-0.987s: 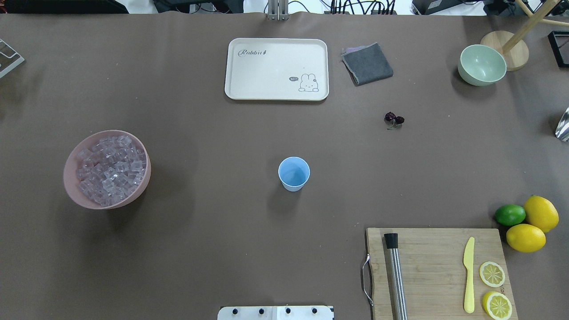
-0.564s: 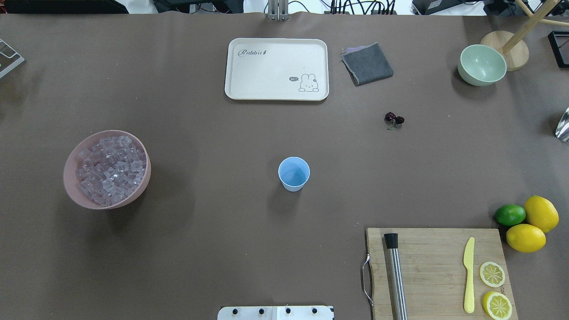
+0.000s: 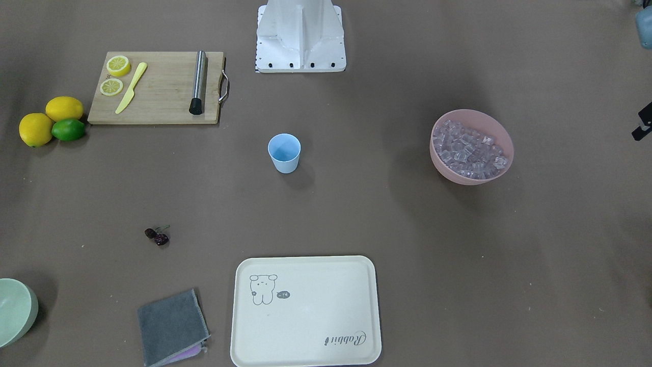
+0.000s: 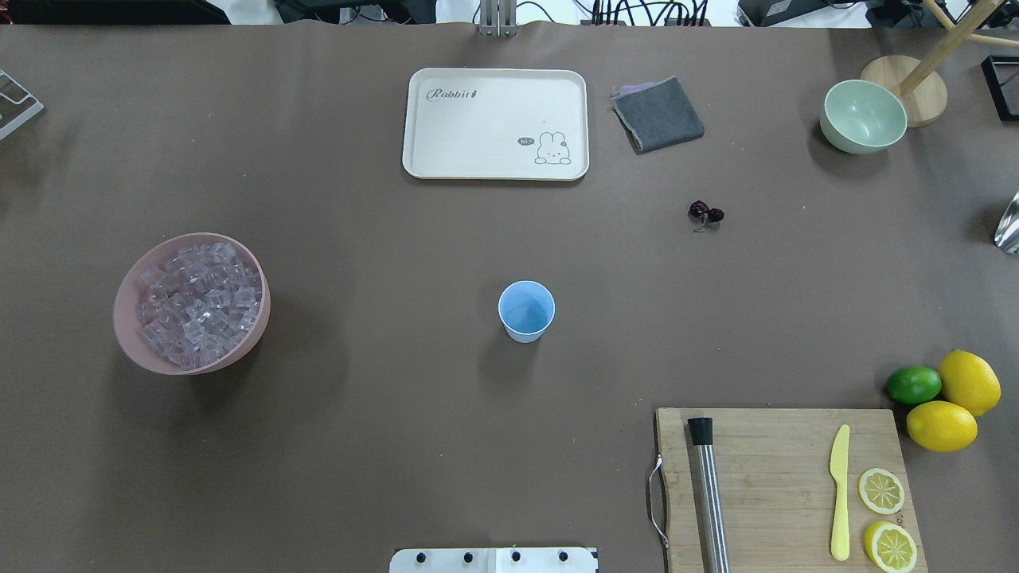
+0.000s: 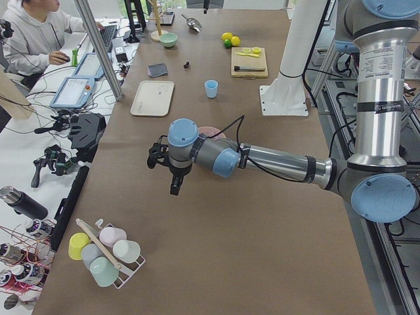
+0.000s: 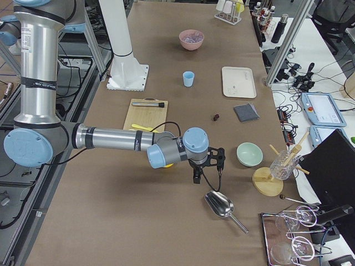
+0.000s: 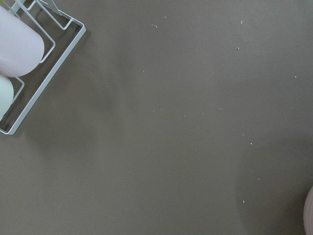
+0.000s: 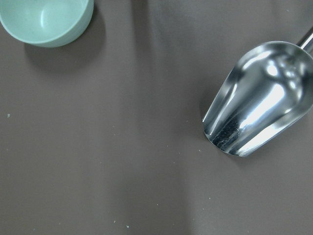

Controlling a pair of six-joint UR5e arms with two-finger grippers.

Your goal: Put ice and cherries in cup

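Note:
The pale blue cup [image 4: 526,310] stands upright mid-table, nothing visible inside it. Ice [image 4: 199,302] fills the pink bowl [image 4: 131,318] at the overhead view's left. The cherries [image 4: 706,212] lie on the table beyond and to the right of the cup. My left gripper [image 5: 172,187] hangs over bare table past the pink bowl, far from the cup [image 5: 210,88]; it is open. My right gripper [image 6: 206,176] hovers at the other end, just above a metal scoop [image 6: 221,206]; it is open too. Neither wrist view shows fingers.
The scoop [image 8: 259,98] lies next to a pale green bowl [image 8: 46,19]. A cream tray [image 4: 495,123] and grey cloth [image 4: 657,114] sit at the far side. A cutting board [image 4: 772,477] with knife, muddler and lemon slices, lemons [image 4: 967,382] and lime are near right. A cup rack [image 7: 29,63] lies at the left end.

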